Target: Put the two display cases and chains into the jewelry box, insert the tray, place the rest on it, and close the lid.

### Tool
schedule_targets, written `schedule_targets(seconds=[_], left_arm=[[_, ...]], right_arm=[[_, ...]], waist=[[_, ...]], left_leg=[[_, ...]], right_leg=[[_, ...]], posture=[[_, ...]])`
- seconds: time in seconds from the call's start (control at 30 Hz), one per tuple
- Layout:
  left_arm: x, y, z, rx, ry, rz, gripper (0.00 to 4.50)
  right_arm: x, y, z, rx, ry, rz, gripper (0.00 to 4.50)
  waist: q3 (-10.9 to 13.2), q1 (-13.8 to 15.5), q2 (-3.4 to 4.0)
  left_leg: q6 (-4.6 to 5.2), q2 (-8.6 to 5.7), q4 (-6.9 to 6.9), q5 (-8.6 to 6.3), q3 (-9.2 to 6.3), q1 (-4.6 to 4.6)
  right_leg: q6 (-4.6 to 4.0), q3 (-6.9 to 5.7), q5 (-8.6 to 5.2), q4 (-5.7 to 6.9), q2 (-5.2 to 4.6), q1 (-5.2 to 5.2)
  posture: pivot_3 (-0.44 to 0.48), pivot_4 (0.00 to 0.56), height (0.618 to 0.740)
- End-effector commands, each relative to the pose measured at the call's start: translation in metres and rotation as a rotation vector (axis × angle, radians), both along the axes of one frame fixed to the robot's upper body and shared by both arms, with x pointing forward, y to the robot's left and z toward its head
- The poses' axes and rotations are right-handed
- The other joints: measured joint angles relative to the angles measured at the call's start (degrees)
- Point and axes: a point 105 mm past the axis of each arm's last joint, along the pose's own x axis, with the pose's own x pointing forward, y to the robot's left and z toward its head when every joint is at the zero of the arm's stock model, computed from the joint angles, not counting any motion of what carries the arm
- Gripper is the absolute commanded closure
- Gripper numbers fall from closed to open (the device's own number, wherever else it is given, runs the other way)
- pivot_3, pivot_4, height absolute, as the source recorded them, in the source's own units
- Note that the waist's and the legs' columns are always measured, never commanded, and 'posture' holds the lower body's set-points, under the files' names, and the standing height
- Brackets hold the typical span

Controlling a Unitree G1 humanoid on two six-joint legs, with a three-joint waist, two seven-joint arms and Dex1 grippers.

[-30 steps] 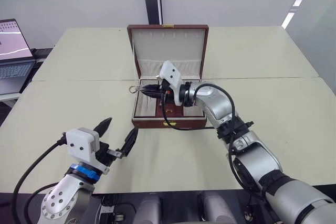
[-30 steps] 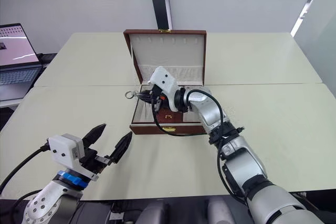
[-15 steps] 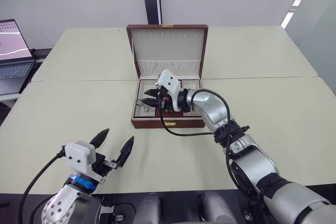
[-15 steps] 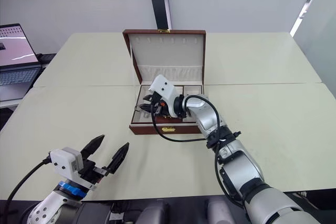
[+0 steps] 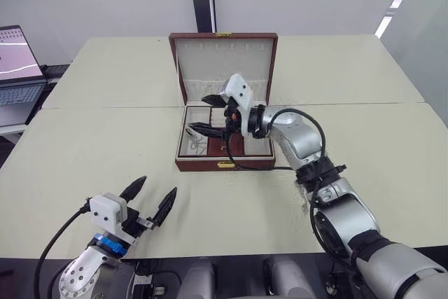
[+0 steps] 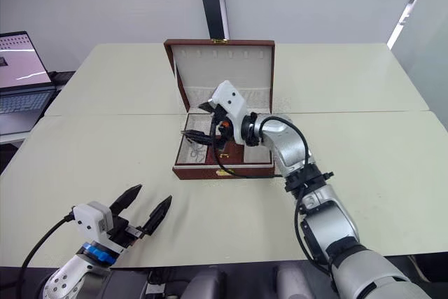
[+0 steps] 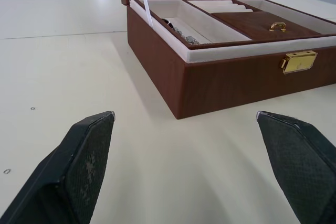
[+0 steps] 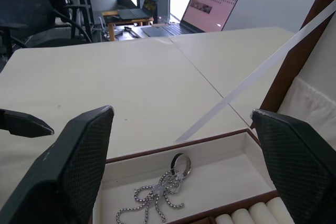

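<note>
The jewelry box [image 5: 210, 165] stands mid-table with its lid [image 5: 224, 57] upright. Silver chains [image 8: 156, 195] lie loose in its left cream compartment, also seen as chains [image 7: 185, 35] from the left wrist. My right gripper [image 5: 198, 113] hovers open just above that compartment with nothing between its fingers. My left gripper [image 5: 158, 184] is open and empty, low over the table in front of and left of the box. Ring rolls [image 7: 231, 8] and a brown panel with a gold knob [image 7: 276, 25] fill the box's middle; whether this is the tray I cannot tell. The display cases are out of view.
A white ribbon [image 8: 252, 77] runs from the lid to the box's left wall, beside my right gripper. A gold clasp [image 7: 297, 61] sits on the box front. A laptop [image 5: 17, 68] stands on a side table at far left.
My right gripper, shut on a chain over the box's left edge a second ago, has opened and lifted slightly; the chain now lies in the left compartment. My left gripper sank a little.
</note>
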Motion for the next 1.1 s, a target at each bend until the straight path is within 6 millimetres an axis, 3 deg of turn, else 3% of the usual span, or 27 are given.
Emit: schedule_targets(seconds=[0.03,0.13,0.3,0.53,0.63,0.9,1.1], left_arm=[[0.004,0.007,0.009,0.019,-0.025,-0.021,0.0],[0.011,0.013,0.013,0.038,-0.013,-0.057,0.0],[0.026,0.038,0.025,0.1,0.017,-0.098,0.0],[0.036,0.075,0.045,0.196,0.061,-0.094,0.0],[0.04,0.086,0.053,0.231,0.071,-0.081,0.0],[0.044,0.116,0.067,0.278,0.088,-0.014,0.0],[0.043,0.125,0.067,0.281,0.088,0.029,0.0]], right_arm=[[-0.007,-0.02,0.01,0.038,-0.026,0.014,0.03],[-0.012,-0.046,0.0,0.007,-0.016,0.002,0.03],[-0.024,-0.11,-0.022,-0.044,0.038,-0.067,0.03],[-0.034,-0.197,-0.041,-0.099,0.096,-0.281,0.03],[-0.04,-0.225,-0.048,-0.11,0.121,-0.368,0.03],[-0.058,-0.281,-0.068,-0.137,0.167,-0.569,0.03],[-0.064,-0.302,-0.079,-0.142,0.167,-0.663,0.03]], waist=[[0.0,0.0,0.0],[0.0,0.0,0.0],[0.0,0.3,-0.01],[0.0,0.2,-0.01],[0.0,0.1,-0.01],[0.0,0.2,-0.02],[0.1,0.2,-0.01]], left_leg=[[0.0,0.0,0.0,0.0,0.02,-0.01],[0.0,-0.01,0.0,0.0,0.02,-0.01],[0.0,-0.02,0.0,0.0,0.01,-0.04],[0.01,0.0,-0.01,0.0,0.01,-0.04],[0.01,-0.01,-0.01,0.0,0.05,-0.05],[0.01,-0.01,-0.01,0.0,0.08,-0.03],[0.01,0.0,-0.01,0.0,0.08,-0.02]], right_leg=[[0.0,0.01,0.0,0.0,0.0,-0.01],[0.0,0.01,0.0,0.0,-0.02,-0.01],[0.0,-0.02,0.0,-0.03,-0.01,0.0],[0.01,-0.03,0.0,-0.03,0.01,0.01],[0.01,0.0,0.0,-0.04,0.01,0.0],[0.01,0.03,0.0,-0.04,-0.01,0.01],[0.01,0.04,0.0,-0.04,-0.01,0.02]], posture=[[0.0,0.15,0.74],[0.0,0.15,0.74],[0.0,0.15,0.74],[0.0,0.15,0.74],[0.0,0.15,0.74],[0.0,0.15,0.74],[0.0,0.15,0.74]])
